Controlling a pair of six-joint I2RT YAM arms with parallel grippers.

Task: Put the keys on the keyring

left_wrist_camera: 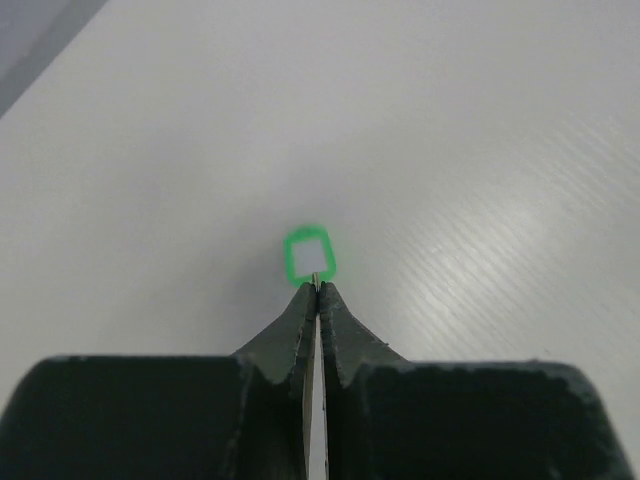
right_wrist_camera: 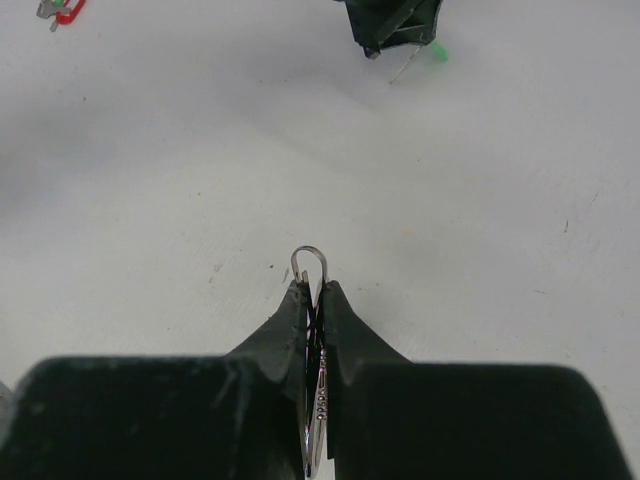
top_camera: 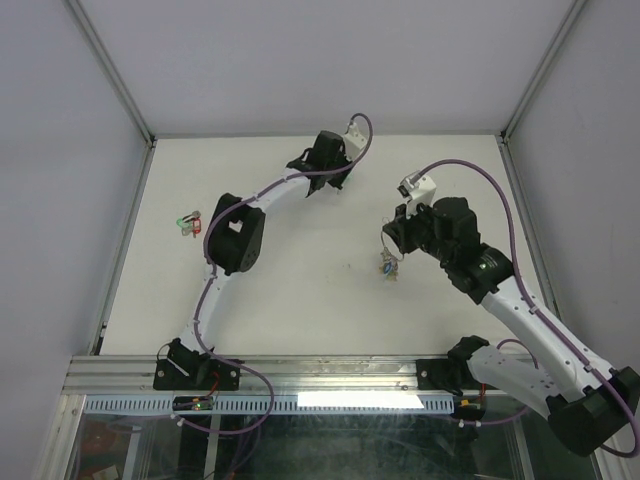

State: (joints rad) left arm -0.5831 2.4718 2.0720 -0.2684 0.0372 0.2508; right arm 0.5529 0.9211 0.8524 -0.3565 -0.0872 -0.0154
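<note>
My left gripper [left_wrist_camera: 317, 288] is shut on a small key, and the key's green plastic head [left_wrist_camera: 308, 255] sticks out past the fingertips above the white table. In the top view this gripper [top_camera: 330, 175] is at the back centre. My right gripper [right_wrist_camera: 312, 285] is shut on the keyring [right_wrist_camera: 310, 262]; its thin silver loop pokes out beyond the tips and metal runs down between the fingers. In the top view the right gripper [top_camera: 393, 233] is right of centre, with small keys and tags [top_camera: 388, 266] hanging below it. The two grippers are well apart.
A small cluster with red and green tags [top_camera: 188, 222] lies on the table at the left; its red part shows in the right wrist view [right_wrist_camera: 66, 11]. The left gripper with its green key [right_wrist_camera: 437, 50] appears at the top of that view. Enclosure walls ring the table.
</note>
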